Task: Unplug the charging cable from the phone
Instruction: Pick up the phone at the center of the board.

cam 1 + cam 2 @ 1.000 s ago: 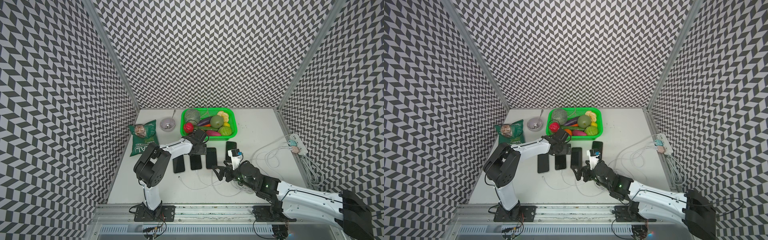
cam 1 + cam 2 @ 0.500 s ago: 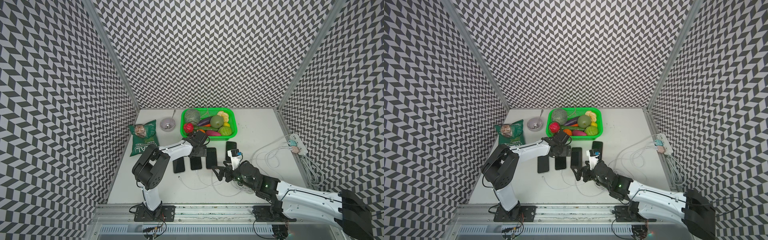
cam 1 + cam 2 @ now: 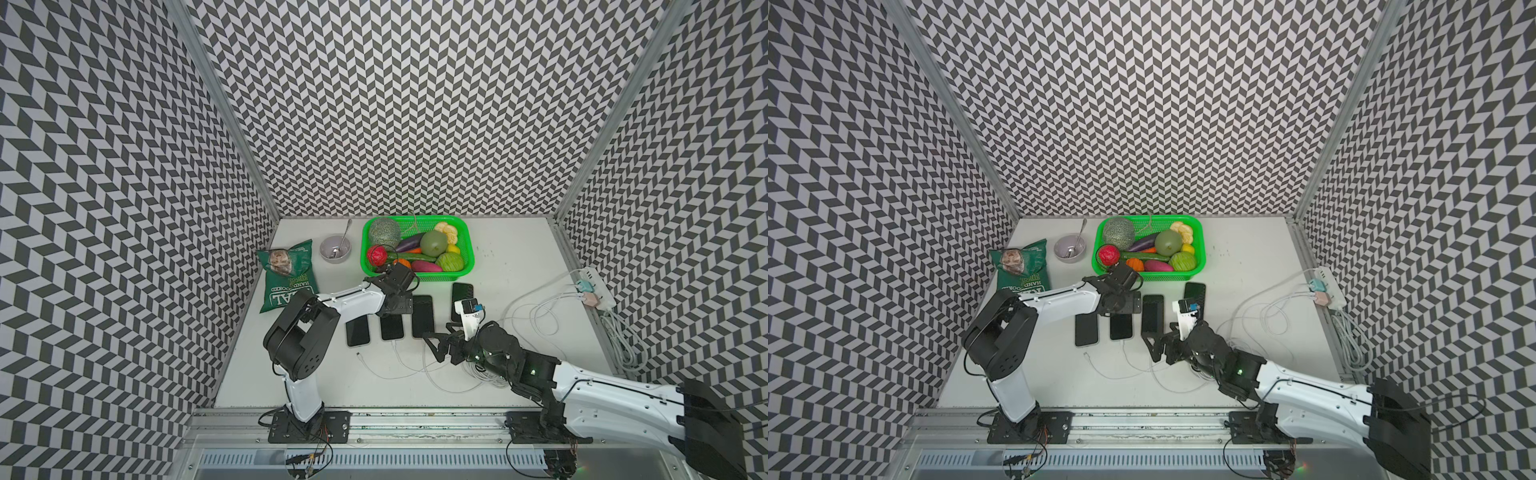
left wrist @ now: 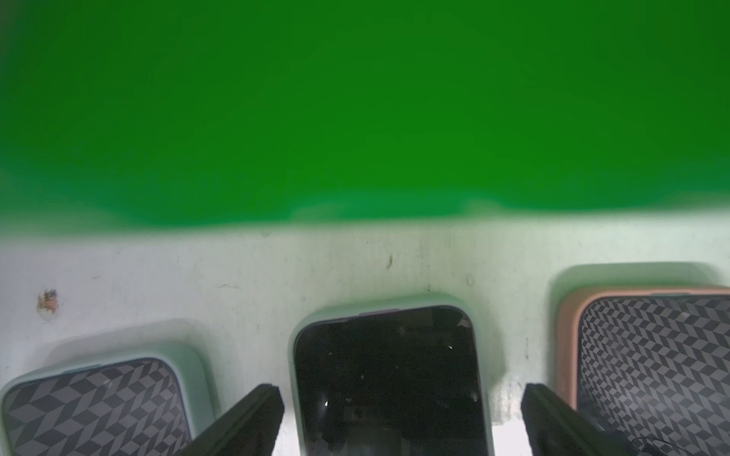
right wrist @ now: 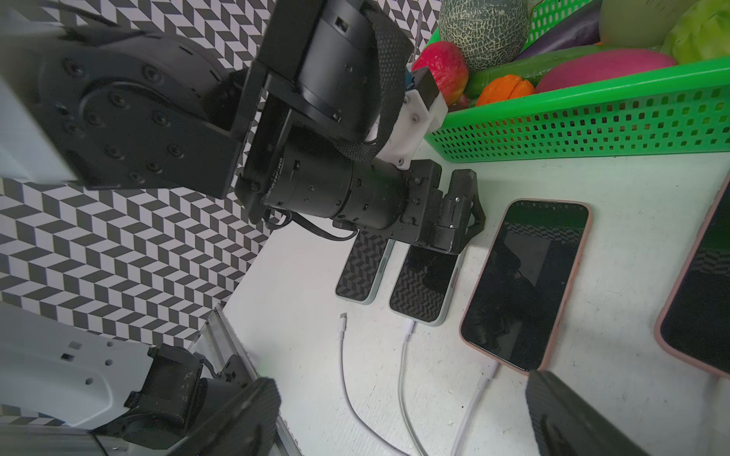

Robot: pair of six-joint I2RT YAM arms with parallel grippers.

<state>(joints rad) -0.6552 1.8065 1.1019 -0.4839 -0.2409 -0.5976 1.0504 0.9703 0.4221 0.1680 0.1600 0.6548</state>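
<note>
In both top views four flat, glossy phones lie in a row on the matt white counter (image 3: 519, 266), before a perforated green plastic basket (image 3: 468, 253). The left gripper (image 3: 398, 309) covers the far end of the phone (image 3: 392, 330), second from the left, whose thin white cable (image 3: 394, 344) leaves its near end. The right gripper (image 3: 431, 348), jaws apart, hovers beside the cords, its black bulk hiding part of their tangle. A loose cable (image 3: 358, 354) ends on bare counter near the first phone (image 3: 357, 332). In the left wrist view the basket is only a green blur. The ribbed black jaws stand wide apart on either side of the phone (image 4: 389, 379), clear of its pale mint rubbery case, and its plug end is out of frame. A pink phone (image 4: 651, 347) is cut off beside it. Only the right wrist view shows the plug (image 5: 410, 327) seated in the phone, the loose cable's bare metal tip (image 5: 343, 316), and a cord entering the pink phone. Here the right jaws, apart, are cropped at the frame edge.
</note>
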